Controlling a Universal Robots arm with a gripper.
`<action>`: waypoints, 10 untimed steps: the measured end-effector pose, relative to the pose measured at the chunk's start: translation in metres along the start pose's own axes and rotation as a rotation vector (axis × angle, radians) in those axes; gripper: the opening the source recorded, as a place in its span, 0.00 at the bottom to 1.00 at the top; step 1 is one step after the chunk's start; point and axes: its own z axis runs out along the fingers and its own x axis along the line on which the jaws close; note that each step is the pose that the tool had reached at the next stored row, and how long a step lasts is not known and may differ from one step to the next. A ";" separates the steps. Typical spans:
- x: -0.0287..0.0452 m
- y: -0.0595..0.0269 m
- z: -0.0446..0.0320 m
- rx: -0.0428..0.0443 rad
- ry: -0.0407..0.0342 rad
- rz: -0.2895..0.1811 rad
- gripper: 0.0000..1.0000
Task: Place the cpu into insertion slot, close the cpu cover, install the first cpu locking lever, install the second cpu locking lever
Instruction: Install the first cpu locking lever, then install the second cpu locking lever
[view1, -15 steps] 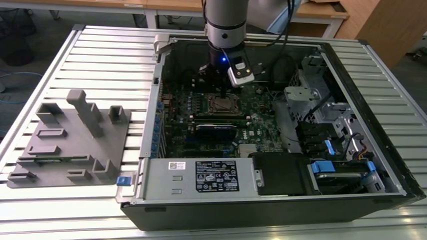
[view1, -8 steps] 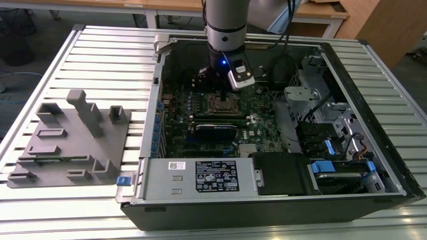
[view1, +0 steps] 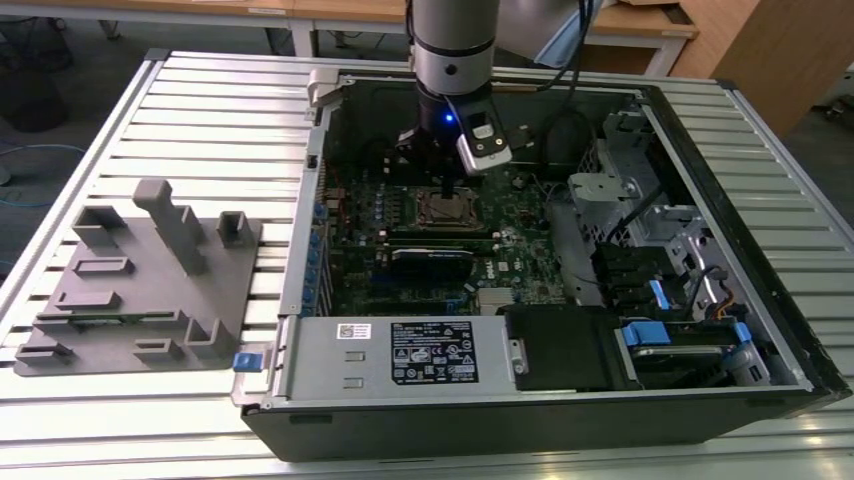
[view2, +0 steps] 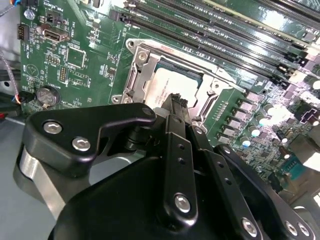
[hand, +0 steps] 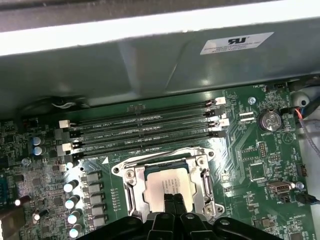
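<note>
We see a bench (view1: 160, 120) topped with pale, ribbed metal slats that run across its whole width, lit evenly from above. Beyond its far edge stand wooden tables (view1: 320, 12) with pale tops and grey metal legs, over a grey floor (view1: 80, 50). At the far right corner a brown wooden cabinet (view1: 761, 50) rises past the bench. Off the bench's far left corner we make out a dark bin (view1: 30, 95), with a blue cable (view1: 27, 152) trailing on the floor beside it.
</note>
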 end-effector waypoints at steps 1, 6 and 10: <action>0.0000 0.0000 0.0000 -0.0001 0.0000 0.000 0.11; -0.0001 0.0001 -0.0014 0.0001 0.0000 0.000 0.11; -0.0001 0.0001 -0.0017 0.0000 0.0000 0.000 0.11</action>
